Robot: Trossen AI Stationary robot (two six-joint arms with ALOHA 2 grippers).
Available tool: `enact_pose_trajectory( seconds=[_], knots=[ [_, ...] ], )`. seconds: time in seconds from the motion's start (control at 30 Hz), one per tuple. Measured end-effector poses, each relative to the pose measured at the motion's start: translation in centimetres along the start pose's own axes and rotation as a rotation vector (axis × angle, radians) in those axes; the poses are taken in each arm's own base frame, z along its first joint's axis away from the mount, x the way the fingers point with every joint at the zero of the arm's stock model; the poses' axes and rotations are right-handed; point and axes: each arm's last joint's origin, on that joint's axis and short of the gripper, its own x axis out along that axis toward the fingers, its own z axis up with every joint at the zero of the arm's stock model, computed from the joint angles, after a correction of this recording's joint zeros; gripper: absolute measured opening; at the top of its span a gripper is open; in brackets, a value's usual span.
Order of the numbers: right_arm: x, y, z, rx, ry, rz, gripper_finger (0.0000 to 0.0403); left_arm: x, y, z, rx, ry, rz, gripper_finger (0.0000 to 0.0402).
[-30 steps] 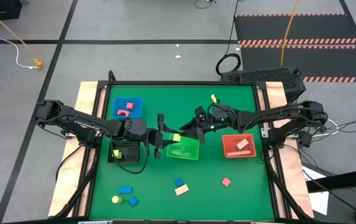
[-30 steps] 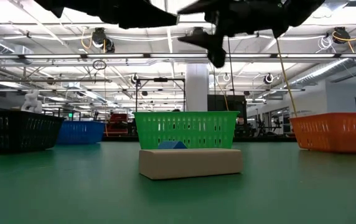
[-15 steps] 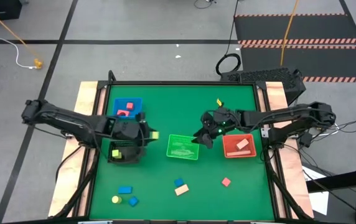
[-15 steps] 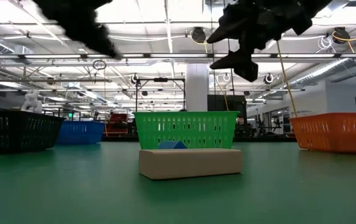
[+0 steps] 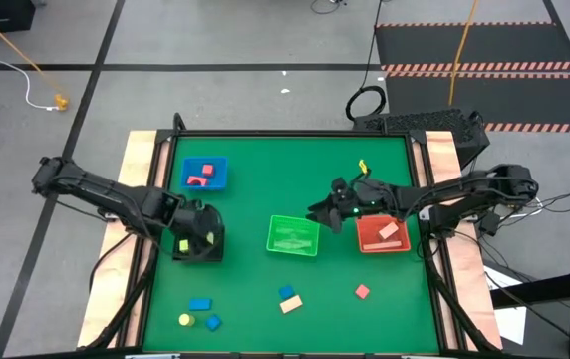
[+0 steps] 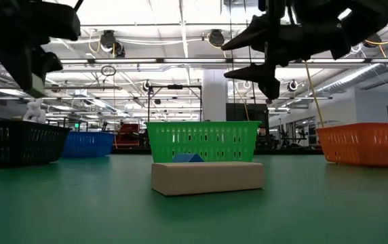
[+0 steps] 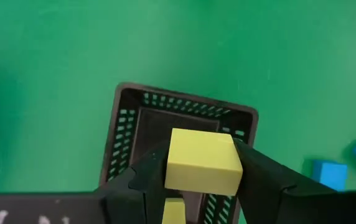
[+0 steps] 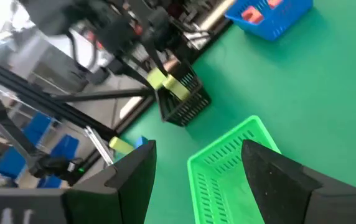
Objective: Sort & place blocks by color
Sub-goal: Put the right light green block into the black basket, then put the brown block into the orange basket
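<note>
My left gripper hangs over the black bin at the table's left side and is shut on a yellow block. A second yellow block lies inside that bin. My right gripper is open in the air between the green bin and the red bin, holding nothing. The red bin holds a tan block, and the blue bin holds red blocks. Loose blue, yellow, tan and pink blocks lie along the table's near side. My left gripper pinches the yellow block by its two opposite side faces, one finger on each. The fingers come from above, pointing down. The block is lifted clear, level, above the black bin's opening.
Near the table's near edge lie a tan bar with a blue block behind it, a pink block, and a blue, yellow and blue group. Green table shows between the bins.
My left gripper has carried the yellow block from over the green bin toward the table's left edge and now stands above the black bin. My right gripper has drawn back from the green bin toward the table's right, nearer the red bin.
</note>
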Motion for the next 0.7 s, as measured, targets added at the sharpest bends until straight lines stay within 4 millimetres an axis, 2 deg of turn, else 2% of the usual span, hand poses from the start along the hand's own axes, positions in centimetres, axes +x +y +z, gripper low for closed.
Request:
enact_pose_trajectory(
  seconds=[0.2, 0.5, 0.6, 0.7],
  knots=[
    [-0.3, 1.3, -1.3, -0.157, -0.086, 0.052, 0.0226, 1.9, -1.1, 0.0, 0.049, 0.077, 0.047, 0.0153],
    [-0.5, 4.1, -4.4, -0.291, -0.099, 0.04, 0.0226, 3.2, -1.5, 0.0, 0.078, 0.109, 0.138, 0.0198],
    [0.1, 5.1, -5.2, -0.295, -0.091, 0.043, 0.0226, 3.1, -1.5, 0.0, 0.076, 0.103, 0.143, 0.0209],
    [1.7, 6.6, -6.0, -0.312, -0.064, 0.067, 0.0226, 3.1, -1.5, 0.0, 0.076, 0.101, 0.141, 0.0216]
  ],
)
